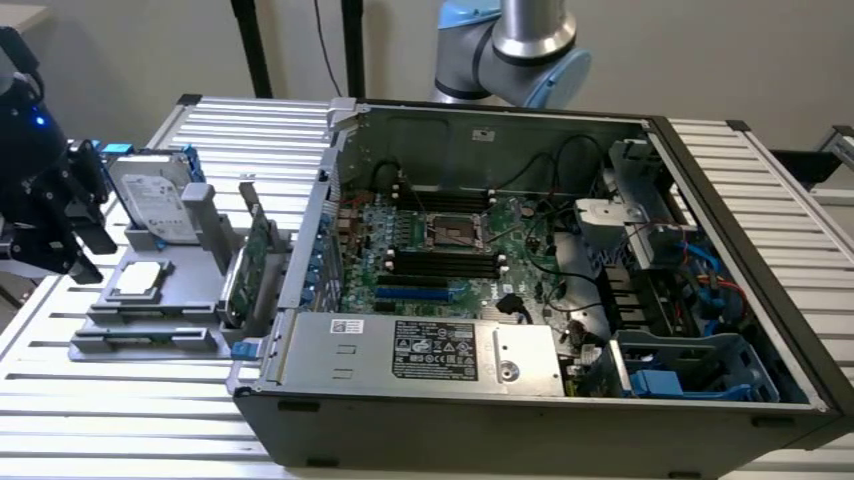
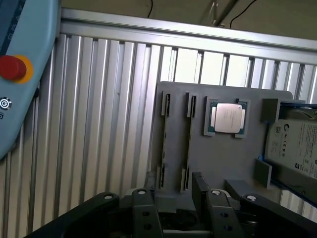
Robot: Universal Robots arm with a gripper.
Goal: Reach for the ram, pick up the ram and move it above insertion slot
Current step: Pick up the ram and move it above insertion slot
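Note:
A grey holder (image 1: 160, 300) sits on the table at the exterior view's left, beside the open computer case (image 1: 534, 400). A green board (image 1: 250, 268) stands on edge in this holder, close to the case wall; I cannot tell whether it is the ram or the larger card. In the wrist view the holder (image 2: 218, 158) carries two narrow slots with clips (image 2: 190, 105), and a thin board stands on edge in each. My gripper (image 1: 67, 235) hangs above the holder's outer side, well away from the green board. Seen from the wrist, the gripper (image 2: 173, 181) is open, with nothing between its fingers (image 2: 143, 206).
A silver hard drive (image 1: 150, 195) with blue rails and a processor chip (image 2: 228, 118) rest in the holder. The motherboard (image 1: 441, 255) lies inside the case, with cables and a drive cage at the exterior view's right. A pale blue device with a red button (image 2: 12, 67) lies on the ribbed table (image 2: 99, 124).

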